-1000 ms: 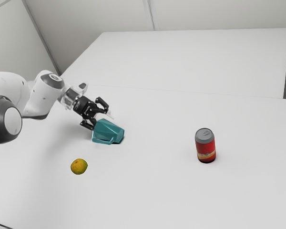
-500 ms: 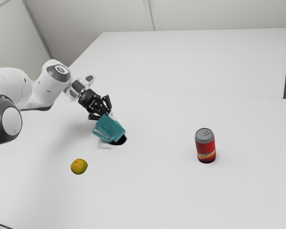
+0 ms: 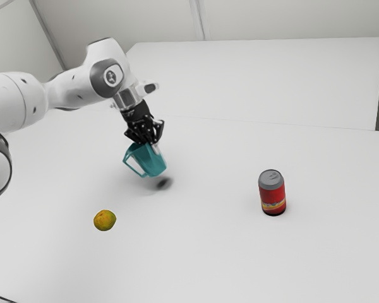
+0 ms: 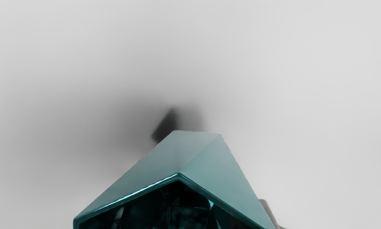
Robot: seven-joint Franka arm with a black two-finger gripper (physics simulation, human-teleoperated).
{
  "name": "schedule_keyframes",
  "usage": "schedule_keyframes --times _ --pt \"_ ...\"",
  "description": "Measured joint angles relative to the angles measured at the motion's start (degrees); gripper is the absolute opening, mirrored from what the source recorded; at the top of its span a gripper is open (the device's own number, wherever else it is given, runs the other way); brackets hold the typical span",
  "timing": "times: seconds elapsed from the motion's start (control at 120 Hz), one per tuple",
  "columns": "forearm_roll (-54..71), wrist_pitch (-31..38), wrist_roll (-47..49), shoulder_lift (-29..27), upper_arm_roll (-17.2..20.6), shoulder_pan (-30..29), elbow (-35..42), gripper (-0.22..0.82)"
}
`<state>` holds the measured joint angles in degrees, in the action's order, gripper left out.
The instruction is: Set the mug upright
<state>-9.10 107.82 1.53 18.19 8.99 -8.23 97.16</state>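
In the exterior view my gripper [image 3: 153, 145] is shut on the teal mug [image 3: 151, 162] near its rim. The mug hangs tilted above the table, base low toward the exterior view's right, handle toward the view's left. Its shadow lies on the table apart from it. The wrist view looks onto the faceted wall of the mug [image 4: 209, 152] and partly into its dark opening. Beside that wall a grey fingertip of my gripper [image 4: 267, 211] shows; the other fingertip is hidden.
On the white table [image 3: 202, 252], a red can with a grey top [image 3: 272, 192] stands toward the exterior view's right. An orange-green fruit [image 3: 105, 220] lies nearer the camera than the mug.
My hand has risen, moved toward the exterior view's right and turned more downward. The mug has come up off the table with it, tilting from its side toward base-down.
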Motion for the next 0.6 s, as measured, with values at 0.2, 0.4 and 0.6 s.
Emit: schedule_keyframes --times 0.2,0.4,0.6 --pt "12.1 8.7 5.6 -5.4 3.1 1.7 8.9 -0.17" --pt "14.8 14.0 12.0 -8.5 4.3 2.3 15.3 -0.17" --pt "15.2 16.4 17.5 -8.9 5.5 2.3 17.0 -0.17"
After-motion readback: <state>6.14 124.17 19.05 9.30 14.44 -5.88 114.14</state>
